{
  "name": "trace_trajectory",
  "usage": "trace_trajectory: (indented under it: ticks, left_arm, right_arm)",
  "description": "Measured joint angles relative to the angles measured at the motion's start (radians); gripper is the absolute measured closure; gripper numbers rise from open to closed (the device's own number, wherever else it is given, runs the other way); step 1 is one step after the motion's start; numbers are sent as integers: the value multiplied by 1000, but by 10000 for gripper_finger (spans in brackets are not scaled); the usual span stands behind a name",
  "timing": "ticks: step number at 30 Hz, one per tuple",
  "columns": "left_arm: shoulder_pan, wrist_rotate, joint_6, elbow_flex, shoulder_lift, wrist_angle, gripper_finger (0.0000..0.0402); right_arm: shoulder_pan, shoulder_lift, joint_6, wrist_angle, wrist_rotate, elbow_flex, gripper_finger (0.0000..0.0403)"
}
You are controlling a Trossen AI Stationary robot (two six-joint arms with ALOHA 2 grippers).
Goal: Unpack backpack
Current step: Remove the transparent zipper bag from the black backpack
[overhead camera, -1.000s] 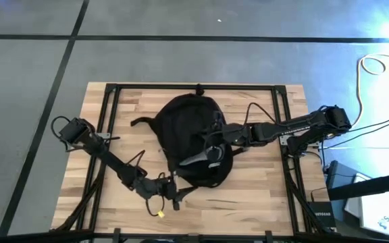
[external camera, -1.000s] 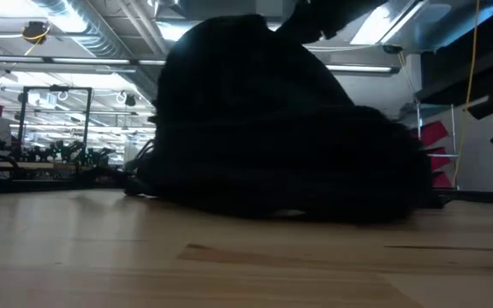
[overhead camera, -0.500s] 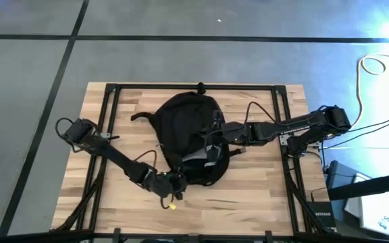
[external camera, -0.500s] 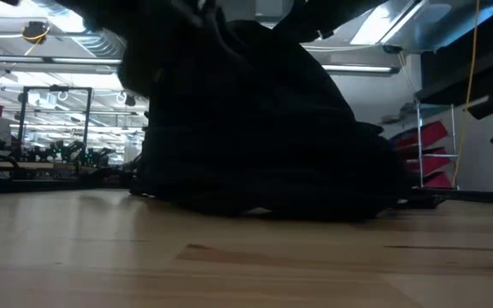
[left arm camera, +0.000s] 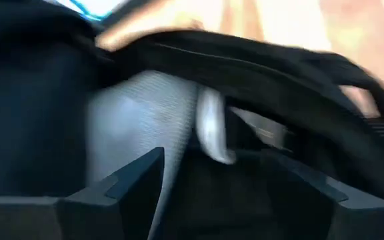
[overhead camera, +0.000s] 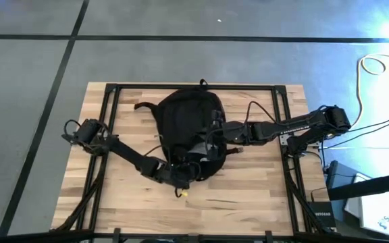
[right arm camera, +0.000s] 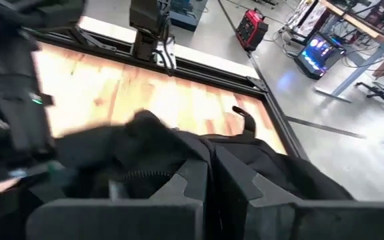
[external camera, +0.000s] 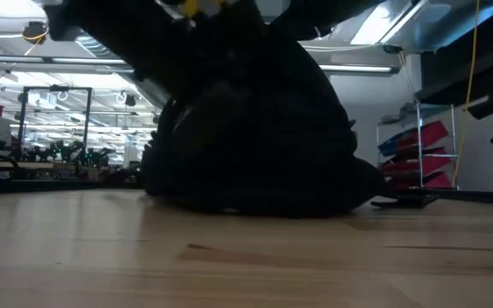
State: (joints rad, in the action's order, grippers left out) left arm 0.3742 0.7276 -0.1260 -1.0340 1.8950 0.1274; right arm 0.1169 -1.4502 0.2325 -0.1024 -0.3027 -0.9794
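Note:
The black backpack [overhead camera: 181, 121] lies on its side on the wooden table, bunched up, with its top loop toward the far edge. In the low view the backpack [external camera: 255, 137] is a dark mound. My left gripper [overhead camera: 183, 175] is open at the bag's near end. In its wrist view its fingers [left arm camera: 139, 175] stand on either side of pale grey lining [left arm camera: 145, 120] and a black fabric rim. My right gripper [overhead camera: 213, 138] reaches in from the table's right and is shut on the bag's right side. My left gripper overlaps the backpack's near end, but I cannot tell whether its fingers touch the fabric. My right gripper pinches a raised fold of black fabric [right arm camera: 211, 148] between its two fingers, beside the zipper line [right arm camera: 139, 177] on the bag's right side. It comes in roughly level from the table's right. The bag's underside stays on the table.
A black strap [overhead camera: 142, 106] trails off the bag toward the far left. Black frame rails [overhead camera: 111, 101] run along the table's sides. Bare wood [overhead camera: 248, 196] lies along the near edge and on the left. Cables [overhead camera: 373, 64] lie on the floor to the right.
My left gripper has moved toward the table's right and far edge, up against the backpack's near end. The bag has bunched up and grown shorter: its near end has shifted toward the far edge, and the top loop now reaches the far rail. My right gripper has stayed shut on the bag.

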Motion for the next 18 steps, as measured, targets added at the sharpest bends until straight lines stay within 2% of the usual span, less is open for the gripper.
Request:
trace_trajectory:
  ticks: [2, 8, 18]
  left_arm:
    - [-12, 12, 46, 0, -1, -42, 167]
    - [-17, 218, 26, 1, -1, -60, 167]
    - [-81, 192, 49, 2, 0, 3, 167]
  right_arm:
    - [0, 0, -3, -2, 0, 0, 402]
    - [0, 0, -50, -13, 57, 0, 402]
    - [0, 0, -54, -22, 94, 0, 402]
